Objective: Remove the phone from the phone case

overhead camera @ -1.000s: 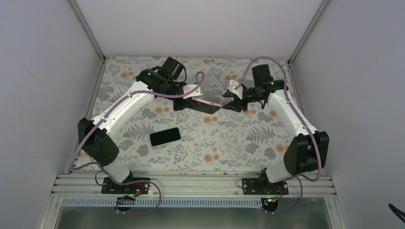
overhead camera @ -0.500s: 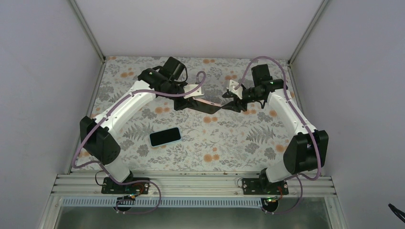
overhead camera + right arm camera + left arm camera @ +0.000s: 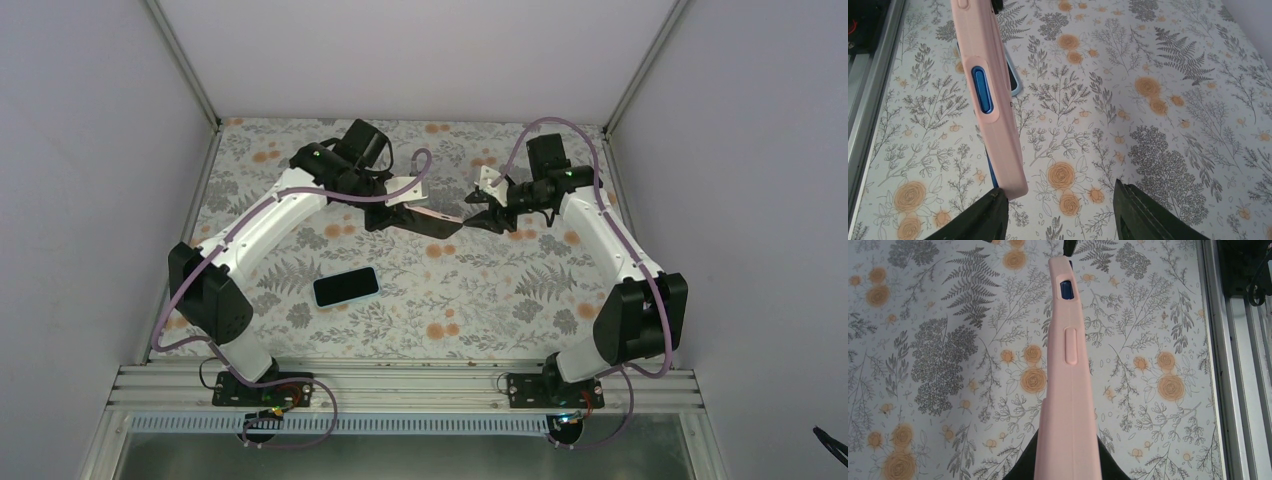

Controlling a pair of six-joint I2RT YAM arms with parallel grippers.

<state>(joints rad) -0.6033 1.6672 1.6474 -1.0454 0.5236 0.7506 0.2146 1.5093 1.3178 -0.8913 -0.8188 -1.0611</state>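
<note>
- Task hardly begun: phone [image 3: 983, 91] sits inside the phone case [image 3: 1068, 390], its blue side showing thru a cutout.
- Both are held in the air above the far-middle of the desk [image 3: 480, 300].
- Case: pink, matte, rubbery-looking, w/ rounded corners (prob. flexes for peeling).
- Left fingers [image 3: 1023, 471] clenched on one end of the case; right fingers [image 3: 1138, 212] spread, holding nothing, at its free end.
- Left to do: the whole extraction.

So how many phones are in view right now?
2. One phone lies flat on the mat, untouched. The other phone is inside the pink case held by the left claw, its dark screen and blue edges showing.
</note>
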